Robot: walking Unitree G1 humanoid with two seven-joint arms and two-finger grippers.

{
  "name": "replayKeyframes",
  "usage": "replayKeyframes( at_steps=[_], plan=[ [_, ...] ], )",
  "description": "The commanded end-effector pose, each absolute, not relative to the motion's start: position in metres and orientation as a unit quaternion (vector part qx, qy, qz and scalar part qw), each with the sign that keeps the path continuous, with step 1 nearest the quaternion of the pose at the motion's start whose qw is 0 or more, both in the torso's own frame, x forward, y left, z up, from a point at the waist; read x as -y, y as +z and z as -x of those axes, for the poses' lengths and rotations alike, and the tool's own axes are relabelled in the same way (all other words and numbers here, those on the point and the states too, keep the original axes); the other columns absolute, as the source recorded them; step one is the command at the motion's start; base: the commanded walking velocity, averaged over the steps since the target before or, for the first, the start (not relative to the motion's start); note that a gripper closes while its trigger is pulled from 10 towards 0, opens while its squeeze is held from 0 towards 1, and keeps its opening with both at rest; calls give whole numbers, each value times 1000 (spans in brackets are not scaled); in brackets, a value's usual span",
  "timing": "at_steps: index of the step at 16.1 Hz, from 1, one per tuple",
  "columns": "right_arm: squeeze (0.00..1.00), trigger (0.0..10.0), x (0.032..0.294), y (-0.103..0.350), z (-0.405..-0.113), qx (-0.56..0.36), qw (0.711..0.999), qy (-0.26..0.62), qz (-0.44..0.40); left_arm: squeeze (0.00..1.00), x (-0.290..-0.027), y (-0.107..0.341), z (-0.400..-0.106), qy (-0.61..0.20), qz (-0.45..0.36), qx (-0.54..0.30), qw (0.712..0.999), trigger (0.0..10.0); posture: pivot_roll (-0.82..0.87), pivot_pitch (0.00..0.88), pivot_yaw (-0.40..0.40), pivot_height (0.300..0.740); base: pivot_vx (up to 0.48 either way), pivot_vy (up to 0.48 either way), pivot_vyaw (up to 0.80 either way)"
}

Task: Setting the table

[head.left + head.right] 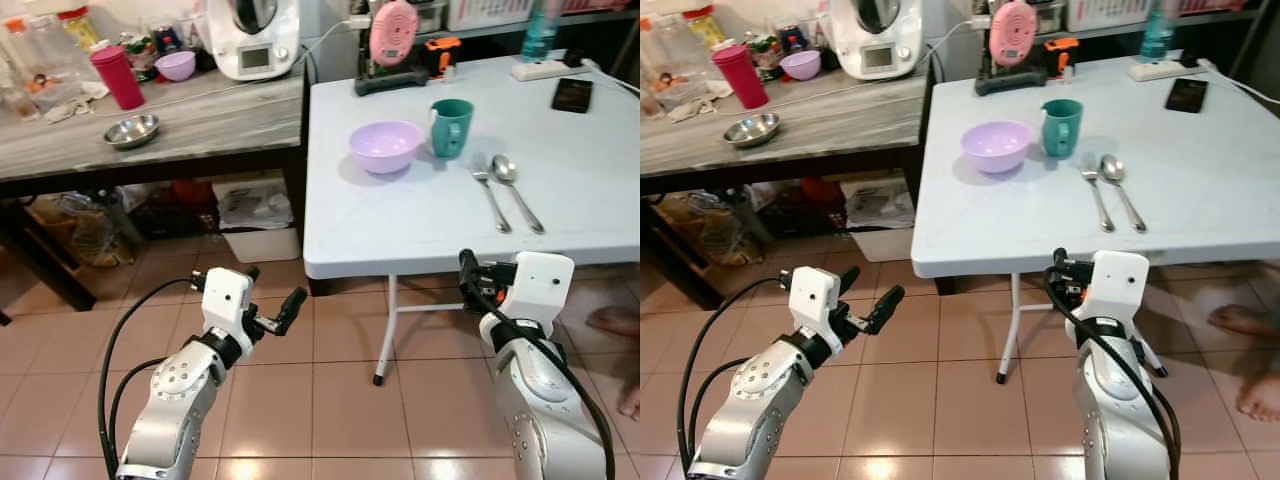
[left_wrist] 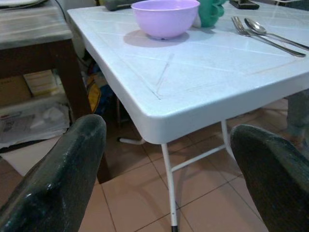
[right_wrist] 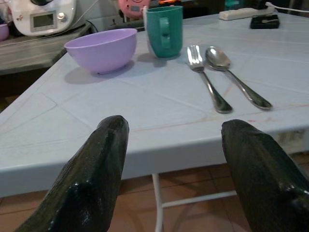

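Lengthwise, fork point(image 1: 489, 191) beside spoon point(image 1: 517, 190)

White folding table point(image 1: 420, 225) with lilac bowl point(image 1: 385, 146), teal mug point(image 1: 451, 127), fork point(image 1: 490, 192), spoon point(image 1: 517, 190), phone point(image 1: 572, 95).

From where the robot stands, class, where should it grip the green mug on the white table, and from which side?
Grip the green mug across its body, coming from the robot's side. It stands upright with its handle facing the robot, the purple bowl close on its left and the fork to its right, so probably the open right gripper suits.
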State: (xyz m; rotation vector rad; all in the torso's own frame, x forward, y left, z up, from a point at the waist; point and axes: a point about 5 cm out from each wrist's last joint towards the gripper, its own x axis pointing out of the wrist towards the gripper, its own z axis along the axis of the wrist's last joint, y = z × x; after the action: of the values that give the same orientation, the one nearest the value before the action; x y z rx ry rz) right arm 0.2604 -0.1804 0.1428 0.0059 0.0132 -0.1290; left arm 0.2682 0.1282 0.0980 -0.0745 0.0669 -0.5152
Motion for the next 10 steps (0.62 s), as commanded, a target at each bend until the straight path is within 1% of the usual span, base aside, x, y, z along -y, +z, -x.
replayKeyframes(
  at_steps=[1,10],
  plan=[
    [0,10000,176,144,-261,-3,998,-58,-3,0,-131,99,-266,-256,35,-34,965,10000,-239,35,141,740,300,0,0],
    [0,10000,176,144,-261,1,998,-59,-10,0,-126,99,-264,-274,45,-38,960,10000,-240,37,142,740,324,0,0]
  ],
)
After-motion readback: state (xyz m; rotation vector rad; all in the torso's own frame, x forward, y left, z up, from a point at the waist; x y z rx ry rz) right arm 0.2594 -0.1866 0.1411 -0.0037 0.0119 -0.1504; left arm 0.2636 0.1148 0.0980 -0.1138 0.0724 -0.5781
